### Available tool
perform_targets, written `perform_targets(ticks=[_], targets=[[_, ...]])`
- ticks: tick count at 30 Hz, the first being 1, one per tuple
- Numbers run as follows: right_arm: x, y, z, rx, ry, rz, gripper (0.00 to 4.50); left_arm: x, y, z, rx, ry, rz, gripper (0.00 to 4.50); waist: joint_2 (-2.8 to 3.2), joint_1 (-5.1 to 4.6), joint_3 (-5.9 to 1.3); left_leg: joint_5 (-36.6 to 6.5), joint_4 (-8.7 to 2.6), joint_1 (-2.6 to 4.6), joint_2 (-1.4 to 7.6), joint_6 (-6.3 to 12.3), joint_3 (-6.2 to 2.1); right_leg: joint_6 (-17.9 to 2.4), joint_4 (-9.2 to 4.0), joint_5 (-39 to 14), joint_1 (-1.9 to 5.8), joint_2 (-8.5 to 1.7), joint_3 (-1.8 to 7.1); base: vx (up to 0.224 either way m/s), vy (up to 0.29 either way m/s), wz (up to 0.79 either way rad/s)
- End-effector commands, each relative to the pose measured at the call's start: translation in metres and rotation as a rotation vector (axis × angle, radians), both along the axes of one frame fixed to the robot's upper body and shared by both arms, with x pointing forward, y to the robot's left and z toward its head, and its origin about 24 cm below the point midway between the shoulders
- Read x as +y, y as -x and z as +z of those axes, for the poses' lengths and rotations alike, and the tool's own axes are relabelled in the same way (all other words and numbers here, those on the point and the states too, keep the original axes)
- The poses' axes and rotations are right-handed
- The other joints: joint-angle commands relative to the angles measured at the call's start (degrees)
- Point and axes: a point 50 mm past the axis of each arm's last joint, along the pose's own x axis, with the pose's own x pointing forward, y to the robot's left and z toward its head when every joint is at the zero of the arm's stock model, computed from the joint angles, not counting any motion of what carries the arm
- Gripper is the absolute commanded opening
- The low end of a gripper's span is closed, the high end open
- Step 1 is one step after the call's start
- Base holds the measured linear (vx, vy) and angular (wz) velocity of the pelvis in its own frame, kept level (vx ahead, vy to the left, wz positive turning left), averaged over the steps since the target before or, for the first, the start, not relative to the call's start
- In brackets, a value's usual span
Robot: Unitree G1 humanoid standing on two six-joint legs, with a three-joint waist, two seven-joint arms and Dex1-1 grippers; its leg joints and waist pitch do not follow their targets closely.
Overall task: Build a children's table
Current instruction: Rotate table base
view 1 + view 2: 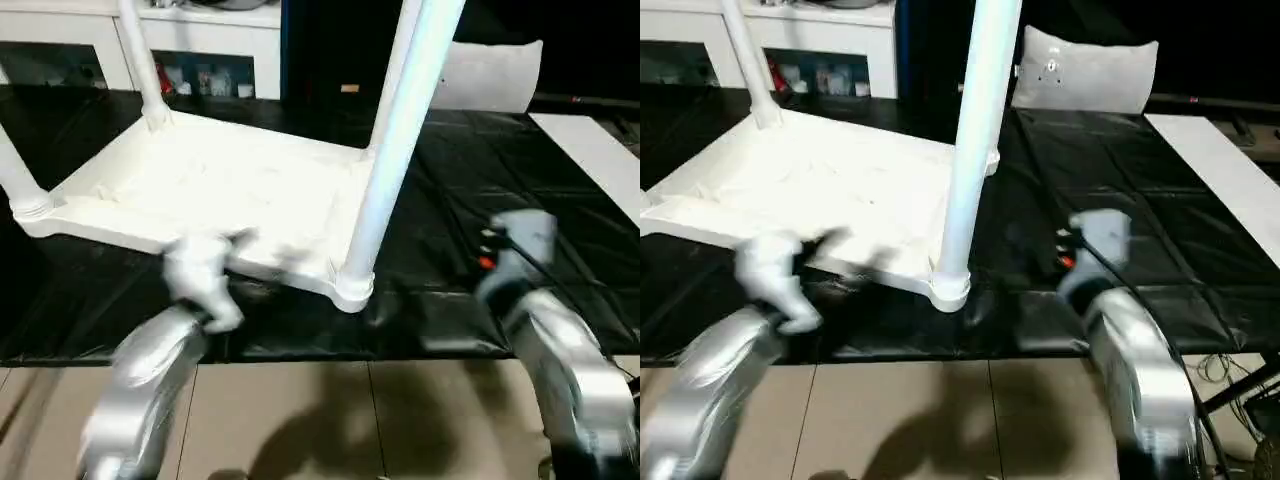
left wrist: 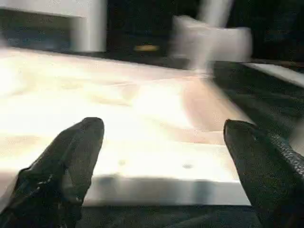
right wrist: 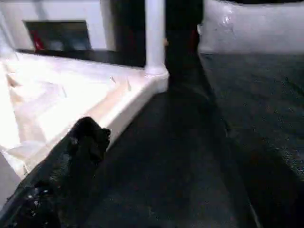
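The children's table lies upside down on a black mat, its white ribbed tabletop (image 1: 220,190) facing up. White legs stand in its corner sockets: a thick near-right leg (image 1: 395,130), a far-left leg (image 1: 140,60), a left leg (image 1: 18,180) and a far-right leg (image 3: 155,33). My left gripper (image 2: 164,130) is open, its black fingers (image 2: 76,152) spread wide in front of the tabletop's near edge, nothing between them. My right gripper (image 3: 164,142) hangs over the mat to the right of the table, open and holding nothing, one finger (image 3: 85,142) in sight.
The black mat (image 1: 560,260) covers the work table under and to the right of the table, ending at beige tiles (image 1: 330,420) in front. A white cabinet (image 1: 220,40) stands behind, a grey pillow (image 1: 1090,70) at the back right, and a white board (image 1: 1230,170) lies far right.
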Motion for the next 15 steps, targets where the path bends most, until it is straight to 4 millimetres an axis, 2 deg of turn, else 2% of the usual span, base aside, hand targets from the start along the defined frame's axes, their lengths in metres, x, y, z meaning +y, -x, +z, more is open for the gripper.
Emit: perform_targets(ticks=[1,3,6,7,9,10,11,12,13,14,15], targets=[[0.006,0.007,0.004,0.032,0.001,0.024,4.50,0.006,0.005,0.004,0.006,-0.004,0.113,4.43,0.76,-0.45,-2.82,-18.97,-4.86,0.01,1.39,-0.35,-0.77,2.12,-6.72,-29.79,2.13,-3.16,2.50,0.000,0.000,0.00],[0.014,0.011,0.005,0.024,0.031,0.057,4.50,0.007,0.008,0.007,0.008,-0.026,0.133,4.43,1.15,-0.38,-2.98,-19.21,-4.92,0.20,1.43,-0.29,-0.98,2.48,-6.96,-29.86,2.08,-3.41,2.47,0.000,0.000,0.00],[0.020,0.015,0.007,-0.005,0.033,0.030,4.50,0.004,0.017,0.012,0.007,-0.097,0.135,4.43,0.85,-0.67,-3.03,-18.00,-5.19,-0.29,1.67,-0.13,-1.26,1.81,-6.53,-26.32,2.38,-3.46,2.69,0.000,0.000,0.00],[0.021,0.015,0.007,-0.004,0.036,0.025,4.50,0.004,0.019,0.013,0.013,-0.102,0.140,4.43,1.03,-0.64,-3.05,-17.85,-5.17,-0.23,1.72,-0.17,-1.21,1.39,-6.43,-25.66,2.27,-3.49,2.83,0.000,0.000,0.00],[0.021,0.015,0.009,-0.006,0.071,0.025,4.50,0.004,0.022,0.014,0.022,-0.110,0.160,4.43,1.01,-0.75,-2.97,-18.31,-5.25,-0.30,1.75,-0.39,-1.27,1.09,-6.27,-25.53,2.46,-3.43,2.81,0.000,0.000,0.00],[0.021,0.013,0.008,0.007,0.118,0.031,4.50,0.004,0.023,0.017,0.018,-0.111,0.180,4.43,0.74,-0.67,-3.00,-17.69,-5.07,-0.17,1.53,-0.29,-1.08,1.38,-6.27,-24.82,2.32,-3.38,3.00,0.000,0.000,0.00],[0.021,0.013,0.008,0.007,0.118,0.031,4.50,0.004,0.023,0.017,0.018,-0.111,0.180,4.43,0.83,-0.65,-2.99,-17.40,-5.07,-0.18,1.51,-0.25,-1.06,1.35,-6.23,-24.56,2.33,-3.38,3.05,0.000,0.000,0.00],[0.020,0.013,0.004,0.027,0.135,0.024,4.50,0.004,0.023,0.017,0.021,-0.104,0.181,4.43,0.57,-0.63,-2.97,-16.84,-4.98,-0.24,1.42,-0.08,-0.95,1.56,-6.34,-24.16,2.31,-3.34,3.09,0.000,0.000,0.00],[0.018,0.015,-0.004,0.076,0.131,0.017,4.50,0.005,0.024,0.016,0.027,-0.089,0.182,4.43,0.62,-0.50,-3.02,-16.30,-5.00,-0.41,1.33,-0.05,-1.02,1.61,-6.17,-24.24,2.48,-3.40,3.06,0.000,0.000,0.00],[0.018,0.015,-0.004,0.076,0.131,0.017,4.50,0.005,0.024,0.016,0.027,-0.089,0.182,4.43,0.62,-0.53,-3.03,-16.09,-4.98,-0.41,1.32,-0.03,-1.02,1.71,-6.16,-24.19,2.49,-3.37,3.06,0.000,0.000,0.00],[0.017,0.016,-0.008,0.101,0.117,0.016,4.50,0.005,0.024,0.015,0.033,-0.086,0.185,4.43,0.41,-0.55,-3.11,-15.87,-4.96,-0.41,1.35,0.03,-1.04,1.84,-6.20,-24.19,2.52,-3.42,3.03,0.000,0.000,0.00]])
